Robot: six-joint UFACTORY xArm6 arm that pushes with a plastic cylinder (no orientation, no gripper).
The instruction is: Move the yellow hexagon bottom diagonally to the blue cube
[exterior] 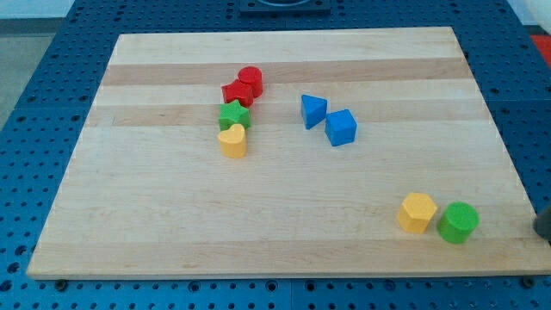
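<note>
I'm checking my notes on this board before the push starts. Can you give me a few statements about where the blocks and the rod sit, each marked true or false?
1. The yellow hexagon sits right beside the green cylinder near the view's bottom right. True.
2. The blue cube is at the view's left of the blue triangular block. False: it is at that block's right, slightly lower.
3. My tip is at the view's right edge, right of the green cylinder and apart from it. True.
4. The yellow hexagon touches the blue cube. False: they are far apart.
5. The green star lies between the red blocks and the yellow heart. True.
</note>
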